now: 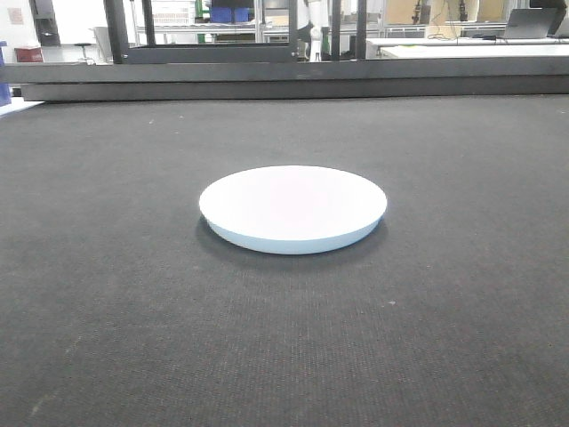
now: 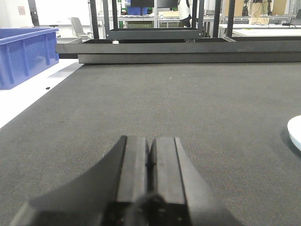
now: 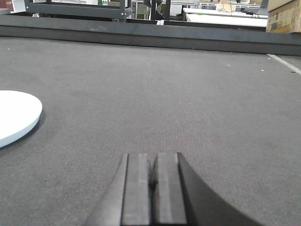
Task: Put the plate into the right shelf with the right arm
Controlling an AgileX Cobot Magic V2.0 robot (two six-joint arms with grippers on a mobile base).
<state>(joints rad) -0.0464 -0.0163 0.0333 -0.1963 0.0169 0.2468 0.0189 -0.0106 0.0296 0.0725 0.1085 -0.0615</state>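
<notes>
My left end effector [image 2: 150, 165] sits low over the bench [image 1: 133, 311] with its two dark fingers pressed together, only a thin seam between them. My right end effector [image 3: 153, 188] looks the same, fingers together and gripping nothing.

The front view gives me the whole plate [image 1: 293, 209]. It is white and round, and it lies flat on the dark woven bench surface near the middle, casting a thin shadow under its rim. Neither end effector shows in that view. The left wrist view catches only a sliver of the plate's rim at its right border [image 2: 295, 132]. The right wrist view shows a larger arc of it at its left border [image 3: 14, 115]. So the plate lies between the two end effectors and touches neither.

The left wrist view best shows the blue bin [image 2: 23, 56], far left, on a white strip [image 2: 19, 101] beside the dark surface. I cannot see inside it from this angle. A cardboard box [image 3: 284, 14] shows only in the right wrist view, far right. A laptop [image 1: 529, 22] shows in the front view, on a table behind.

A dark raised ledge [image 1: 284, 76] runs along the far edge of the bench. Open dark surface surrounds the plate on every side I can see.
</notes>
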